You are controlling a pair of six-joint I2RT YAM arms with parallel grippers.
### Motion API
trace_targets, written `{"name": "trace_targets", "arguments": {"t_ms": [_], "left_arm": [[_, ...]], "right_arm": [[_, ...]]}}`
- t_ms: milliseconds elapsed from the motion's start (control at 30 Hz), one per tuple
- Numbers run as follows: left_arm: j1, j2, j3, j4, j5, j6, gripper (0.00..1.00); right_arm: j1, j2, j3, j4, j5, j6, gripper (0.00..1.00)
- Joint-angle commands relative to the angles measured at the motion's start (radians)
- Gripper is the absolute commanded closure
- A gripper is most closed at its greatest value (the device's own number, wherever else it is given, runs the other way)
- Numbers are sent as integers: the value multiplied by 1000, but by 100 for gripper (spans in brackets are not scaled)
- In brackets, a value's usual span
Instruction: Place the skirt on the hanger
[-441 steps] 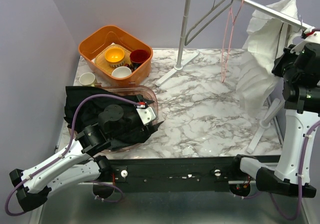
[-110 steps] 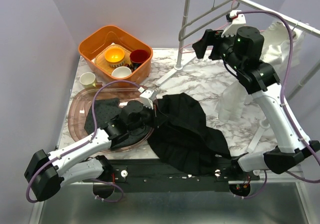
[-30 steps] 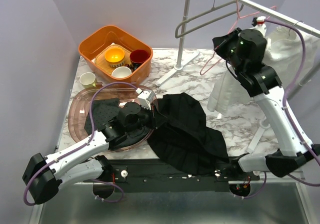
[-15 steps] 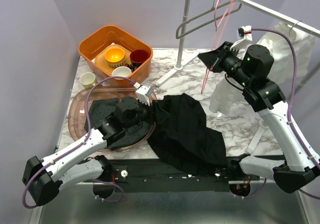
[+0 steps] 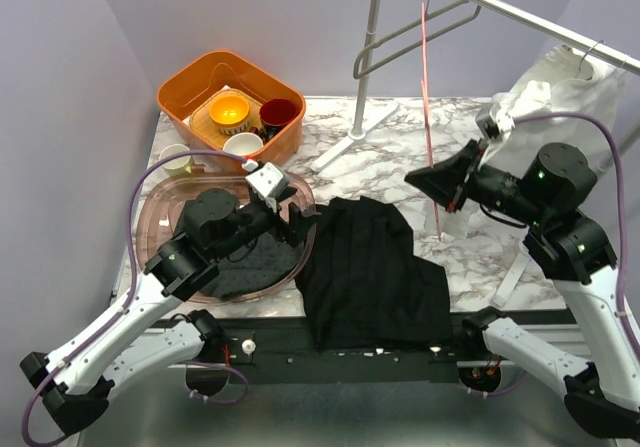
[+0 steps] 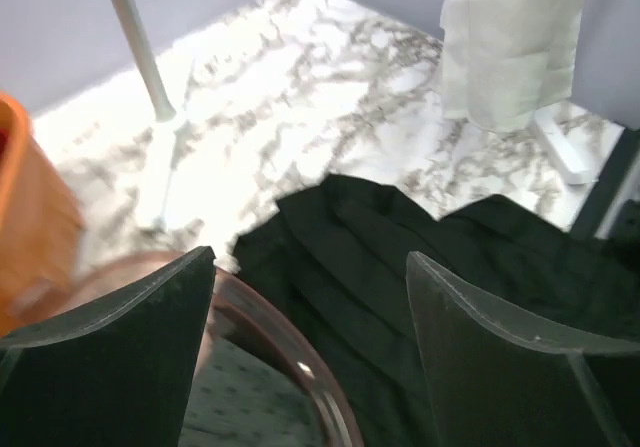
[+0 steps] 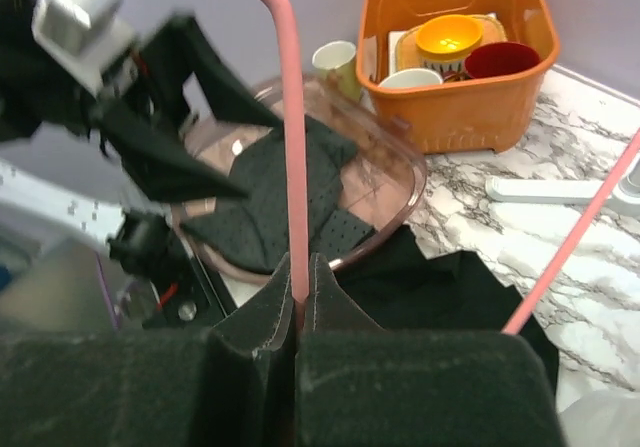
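While black pleated skirt (image 5: 370, 267) is lying on marble table (image 5: 400, 182), right jaws are clenching pink wire hanger (image 7: 292, 137); left jaws gaping, empty.

White-shelled left arm (image 5: 130, 312) and right arm (image 5: 600, 307) with black joints, thin purple cables (image 5: 210, 153) looping along each, black base rail (image 5: 270, 352) at six o'clock, small silver camera block (image 5: 265, 179) on the left wrist, matte black wedge-shaped fingers (image 6: 490, 367)

Your left wrist view blurred and cropped the orange tub (image 6: 30, 217); the pink hanger (image 7: 290, 117) ran off the right wrist view's top.
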Motion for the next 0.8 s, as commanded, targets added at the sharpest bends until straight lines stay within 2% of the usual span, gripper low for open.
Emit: {"name": "trace_targets", "arguments": {"t_ms": [0,67,100,233,433,633,767], "left_arm": [[6,-60,51,-40,55,376,10],[5,-77,57,-28,108,455,9],[5,-80,60,-24,125,504,7],[5,-93,81,-34,225,689,2],[5,-107,132,-109,355,776,1],[1,-77,120,-156,455,778,1],[-18,33,105,-150,487,771,2]], "right_arm": [[0,-94,-57,-181,-213,-302,99],[1,-111,-77,-240,-256,-367,99],[1,-116,-92,-268,-290,-455,99],[1,-49,-88,-513,-477,-703,99],[1,125,-77,-820,-488,-1054,99],[4,178,-111,-834,-408,-1114,99],[18,217,-109,-896,-410,-1183,99]]}}
